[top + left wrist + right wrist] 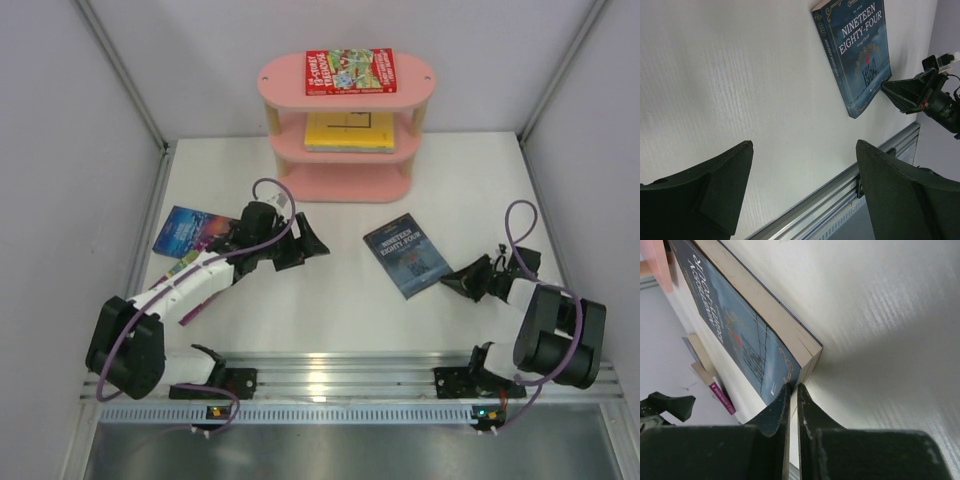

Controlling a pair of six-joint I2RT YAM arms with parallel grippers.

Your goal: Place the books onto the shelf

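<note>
The pink shelf stands at the back of the table. A red illustrated book lies on its top board and a yellow one on the middle board. A dark navy book lies flat right of centre. My right gripper is shut, its tips against the book's near corner with nothing seen between them. My left gripper hangs open and empty over the bare table, left of the navy book. A blue book with an orange glow lies beside the left arm.
A purple spine shows far off by the left arm. An aluminium rail runs along the near table edge. Grey walls close in the table on both sides and at the back.
</note>
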